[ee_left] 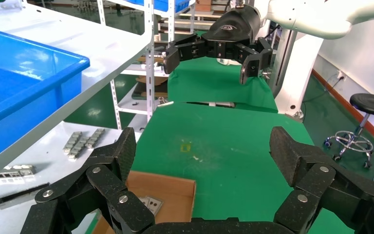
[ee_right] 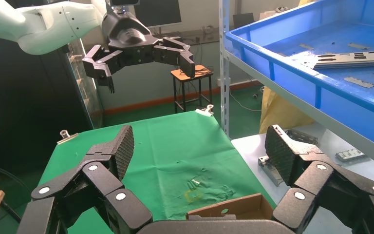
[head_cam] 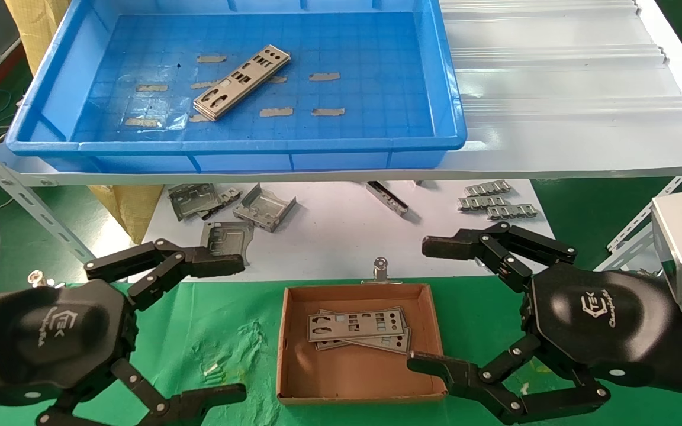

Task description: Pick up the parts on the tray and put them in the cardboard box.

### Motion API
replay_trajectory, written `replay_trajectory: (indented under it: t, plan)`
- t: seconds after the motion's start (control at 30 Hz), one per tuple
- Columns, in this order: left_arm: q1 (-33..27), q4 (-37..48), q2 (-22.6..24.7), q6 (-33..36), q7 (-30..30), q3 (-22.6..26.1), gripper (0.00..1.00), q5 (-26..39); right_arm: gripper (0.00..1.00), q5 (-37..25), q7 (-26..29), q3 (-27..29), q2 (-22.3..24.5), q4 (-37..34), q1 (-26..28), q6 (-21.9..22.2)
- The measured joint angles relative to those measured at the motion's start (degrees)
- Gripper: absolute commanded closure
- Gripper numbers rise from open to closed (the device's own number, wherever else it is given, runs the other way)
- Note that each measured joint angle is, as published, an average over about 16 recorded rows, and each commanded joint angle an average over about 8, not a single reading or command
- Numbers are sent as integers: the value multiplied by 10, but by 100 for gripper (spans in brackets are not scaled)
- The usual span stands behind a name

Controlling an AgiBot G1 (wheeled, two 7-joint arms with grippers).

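Green cloth (head_cam: 228, 331) covers the near table, where a brown cardboard box (head_cam: 293, 355) holds two overlapping punched metal plates (head_cam: 357, 325). Left gripper (head_cam: 222, 328) hovers left of the box, jaws spread wide and empty. Right gripper (head_cam: 430, 305) hovers at the box's right edge, also spread wide and empty. Beyond, on a white surface, lie bent grey brackets (head_cam: 264, 207) and small ridged strips (head_cam: 495, 201). Farther back, on a shelf, the blue tray (head_cam: 376, 142) holds a stack of plates (head_cam: 240, 81) near the centre, lying diagonally among bits of tan tape (head_cam: 276, 111).
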Motion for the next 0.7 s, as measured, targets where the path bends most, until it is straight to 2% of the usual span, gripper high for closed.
replay_trajectory:
  t: [0.23, 0.27, 0.7]
  plan:
    - [0, 0, 0, 0, 0, 0, 0, 0, 95, 0, 0, 0, 0, 0, 0, 0]
    - [0, 0, 0, 0, 0, 0, 0, 0, 100, 0, 0, 0, 0, 0, 0, 0]
    - [0, 0, 0, 0, 0, 0, 0, 0, 100, 0, 0, 0, 0, 0, 0, 0]
